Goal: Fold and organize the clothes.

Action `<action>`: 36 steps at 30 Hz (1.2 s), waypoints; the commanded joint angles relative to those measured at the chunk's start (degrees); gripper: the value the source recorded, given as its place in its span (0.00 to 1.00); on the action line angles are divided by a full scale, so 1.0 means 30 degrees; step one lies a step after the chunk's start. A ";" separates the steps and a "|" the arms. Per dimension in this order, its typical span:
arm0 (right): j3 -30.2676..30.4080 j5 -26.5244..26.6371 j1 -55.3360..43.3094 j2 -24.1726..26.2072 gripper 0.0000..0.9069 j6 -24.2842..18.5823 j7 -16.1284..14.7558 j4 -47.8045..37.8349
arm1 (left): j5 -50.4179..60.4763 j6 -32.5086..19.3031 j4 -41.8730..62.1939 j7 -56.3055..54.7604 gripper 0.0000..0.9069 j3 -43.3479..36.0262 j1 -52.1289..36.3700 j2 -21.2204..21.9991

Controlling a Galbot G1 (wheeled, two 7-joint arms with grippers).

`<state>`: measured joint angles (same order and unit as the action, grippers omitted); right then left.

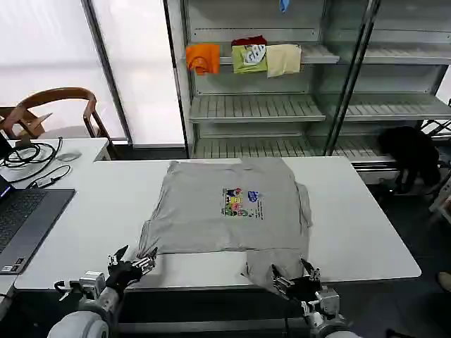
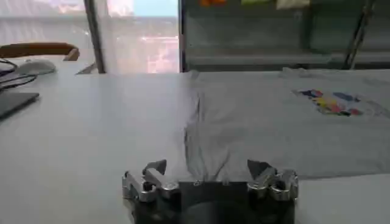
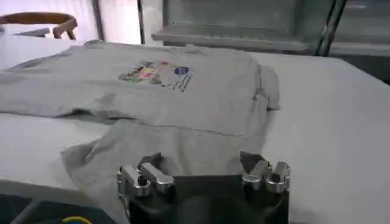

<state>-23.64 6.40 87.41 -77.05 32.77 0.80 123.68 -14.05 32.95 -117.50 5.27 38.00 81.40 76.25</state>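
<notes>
We see 2 grippers, left gripper (image 1: 131, 265) and right gripper (image 1: 294, 279): black bodies, silver metal finger mounts with screws, dark fingertips, pale grey rounded forearms behind.

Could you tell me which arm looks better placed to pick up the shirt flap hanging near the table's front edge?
Probably the right. The right gripper sits open right at the grey shirt's near flap, while the left gripper, also open, waits off its corner.

- Bare white table (image 1: 352, 225) lies open at right of the frame, beside the grey shirt (image 1: 211, 211).
- Laptop (image 1: 25, 218) and cables (image 1: 32, 151) crowd the left edge.
</notes>
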 commanded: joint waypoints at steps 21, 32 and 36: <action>0.0152 0.1911 -0.0625 -0.0584 0.00 -0.2524 0.0379 -0.0301 | -0.2072 -0.0854 -0.0026 0.0534 0.00 -0.0075 -0.0327 -0.0013; 0.0201 0.2628 -0.7294 -0.3050 0.00 -0.2876 0.1273 -0.3162 | -0.5423 -0.0895 0.1586 0.0338 0.00 0.0468 -0.4766 0.0379; 0.0334 0.2586 -1.0986 -0.3711 0.00 -0.2501 0.1498 -0.6494 | -0.5468 -0.0895 0.3224 -0.0079 0.00 0.0197 -0.7042 0.0412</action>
<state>-22.97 12.81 71.16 -84.63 26.34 3.81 115.16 -25.04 30.90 -115.10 6.14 38.67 73.68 77.30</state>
